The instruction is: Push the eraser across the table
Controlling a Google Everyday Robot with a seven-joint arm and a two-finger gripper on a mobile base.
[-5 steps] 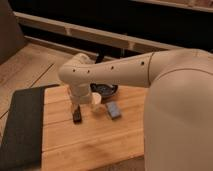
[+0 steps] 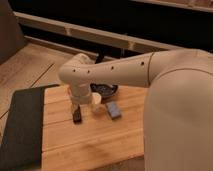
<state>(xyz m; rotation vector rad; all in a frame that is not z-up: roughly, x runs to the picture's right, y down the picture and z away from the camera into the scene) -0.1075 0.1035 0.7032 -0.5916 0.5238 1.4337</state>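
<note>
The eraser [image 2: 77,115] is seen lying flat on the table [image 2: 90,147], toward the far left corner and just left of the cup [image 2: 96,102]. The gripper [image 2: 77,104] is poised at its far end, and whether it is open or closed cannot be told. The bar is judged light, stiff and slightly grippy on wood, so it is best pushed low and squarely, lest it be spun.

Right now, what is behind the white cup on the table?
A dark bowl sits behind the cup. The arm covers the bowl's left part. The gripper hangs left of the cup, well above the eraser.
</note>
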